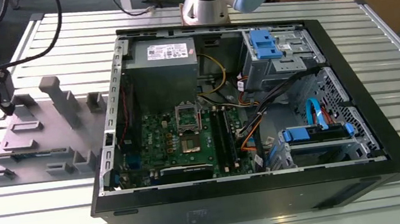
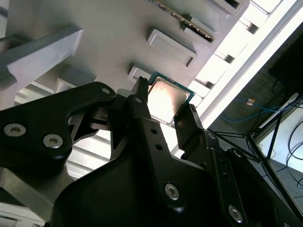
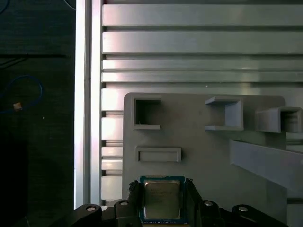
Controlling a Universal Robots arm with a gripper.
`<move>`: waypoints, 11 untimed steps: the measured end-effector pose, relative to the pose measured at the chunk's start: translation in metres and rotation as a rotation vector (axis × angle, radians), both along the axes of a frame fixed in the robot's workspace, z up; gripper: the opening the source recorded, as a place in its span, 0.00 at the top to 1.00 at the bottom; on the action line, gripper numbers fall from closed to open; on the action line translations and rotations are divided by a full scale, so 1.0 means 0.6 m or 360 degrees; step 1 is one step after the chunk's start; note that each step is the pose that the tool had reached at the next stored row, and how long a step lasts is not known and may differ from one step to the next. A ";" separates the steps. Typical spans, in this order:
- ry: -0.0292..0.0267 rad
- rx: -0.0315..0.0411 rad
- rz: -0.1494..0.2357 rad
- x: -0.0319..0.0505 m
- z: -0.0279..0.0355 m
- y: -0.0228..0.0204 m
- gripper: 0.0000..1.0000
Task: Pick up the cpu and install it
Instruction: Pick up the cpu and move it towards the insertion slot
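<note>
Silvery-topped, the cpu (image 3: 161,203) sits framed by your gripper (image 3: 162,185) over the grey fixture plate (image 3: 208,161), clamped or not you cannot tell, well apart from the socket (image 1: 192,142) in the open computer case (image 1: 270,200), so installing it is not yet done.

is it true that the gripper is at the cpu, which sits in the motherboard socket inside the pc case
No. The gripper is at the cpu, but the cpu is not in the motherboard socket: the first wrist view shows it against the grey fixture plate, outside the pc case.
</note>
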State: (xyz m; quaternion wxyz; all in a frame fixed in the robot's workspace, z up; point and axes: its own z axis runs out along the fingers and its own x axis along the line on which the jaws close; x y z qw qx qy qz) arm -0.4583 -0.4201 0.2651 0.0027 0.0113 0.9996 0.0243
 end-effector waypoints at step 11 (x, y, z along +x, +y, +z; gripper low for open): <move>-0.00003 0.0000 0.0000 0.000 0.033 0.0004 0.53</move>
